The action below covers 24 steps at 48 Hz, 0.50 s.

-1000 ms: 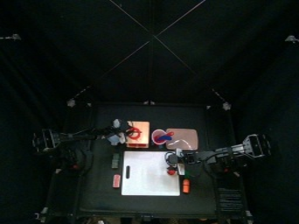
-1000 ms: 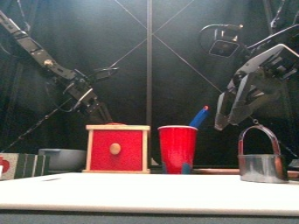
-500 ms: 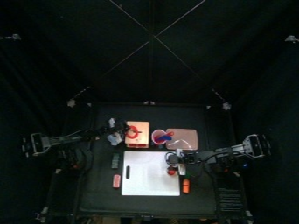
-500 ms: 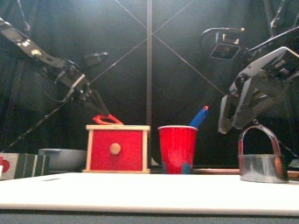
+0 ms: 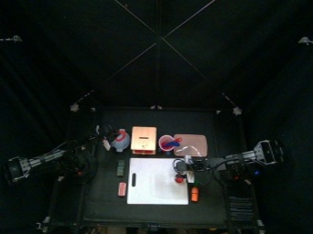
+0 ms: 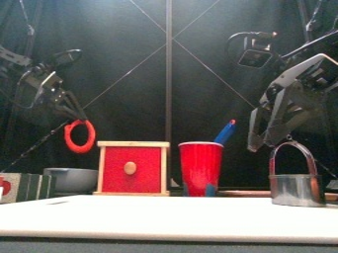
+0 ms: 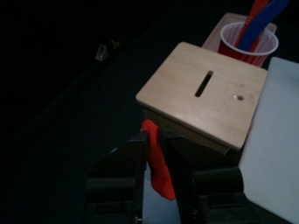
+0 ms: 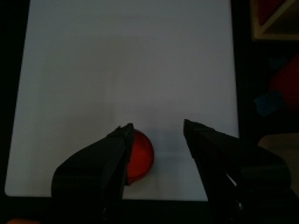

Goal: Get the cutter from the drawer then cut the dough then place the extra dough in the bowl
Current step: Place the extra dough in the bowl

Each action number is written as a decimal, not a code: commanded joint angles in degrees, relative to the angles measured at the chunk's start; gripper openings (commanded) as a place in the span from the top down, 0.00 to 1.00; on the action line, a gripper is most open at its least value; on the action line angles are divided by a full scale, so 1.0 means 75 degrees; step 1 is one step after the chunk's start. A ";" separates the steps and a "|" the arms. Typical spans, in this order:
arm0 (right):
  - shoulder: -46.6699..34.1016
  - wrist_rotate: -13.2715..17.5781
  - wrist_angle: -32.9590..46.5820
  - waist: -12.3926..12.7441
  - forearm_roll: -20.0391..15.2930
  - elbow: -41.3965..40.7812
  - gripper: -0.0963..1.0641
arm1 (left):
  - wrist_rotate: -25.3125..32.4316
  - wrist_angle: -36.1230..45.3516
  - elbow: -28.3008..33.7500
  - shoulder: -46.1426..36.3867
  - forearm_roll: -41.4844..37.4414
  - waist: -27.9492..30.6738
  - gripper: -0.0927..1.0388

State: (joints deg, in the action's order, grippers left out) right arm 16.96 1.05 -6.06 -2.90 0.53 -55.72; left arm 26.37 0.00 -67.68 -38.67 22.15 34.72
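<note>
The ring of red dough [image 6: 69,138] hangs in the air, pinched at its top in the closed jaws of the left gripper [image 6: 67,114]. In the front view it hangs left of the wooden box [image 6: 132,168] and above the blue-grey bowl [image 6: 73,179], touching neither. In the left wrist view the dough shows as a red strip clamped between the two jaws, with the box's pale top just behind it.

A round disc of red dough [image 8: 138,157] lies flat on the white cutting board [image 8: 128,61]. The right gripper [image 8: 156,131] hovers over it with its jaws spread apart, holding nothing. The metal cutter [image 6: 297,180] stands upright on the board's right side, wire handle up, below that gripper.

Beside the box on its right stands the red cup [image 6: 201,168], with a blue knife [image 6: 226,131] leaning out of it
</note>
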 commanded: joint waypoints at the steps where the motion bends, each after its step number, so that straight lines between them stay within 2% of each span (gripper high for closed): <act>1: 0.0082 0.0000 0.0012 0.0012 0.0012 0.0199 0.19 | -0.0012 -0.0434 0.0094 0.0281 0.0059 0.0082 0.21; 7: 0.0094 0.0000 0.0000 0.0023 0.0012 0.0211 0.19 | -0.0035 -0.1219 0.0094 0.0270 0.0469 0.0035 0.11; 11: 0.0105 0.0000 0.0059 0.0023 0.0012 0.0281 0.19 | -0.0023 -0.1969 0.0105 0.0129 0.0949 -0.0105 0.11; 14: 0.0129 -0.0023 0.0258 0.0023 0.0035 0.0387 0.19 | 0.0070 -0.2555 0.0105 0.0059 0.1043 -0.0574 0.11; 17: 0.0152 -0.0047 0.0715 0.0070 0.0117 0.0527 0.19 | 0.0105 -0.3059 0.0082 0.0047 0.0785 -0.1020 0.11; 24: 0.0211 -0.0082 0.2414 0.0234 0.0387 0.0844 0.19 | 0.0059 -0.4113 -0.0070 0.0059 -0.0656 -0.2074 0.11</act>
State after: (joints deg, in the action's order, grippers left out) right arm 17.14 0.53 5.54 -2.02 2.72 -51.42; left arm 26.98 -26.72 -68.47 -38.32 22.76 22.94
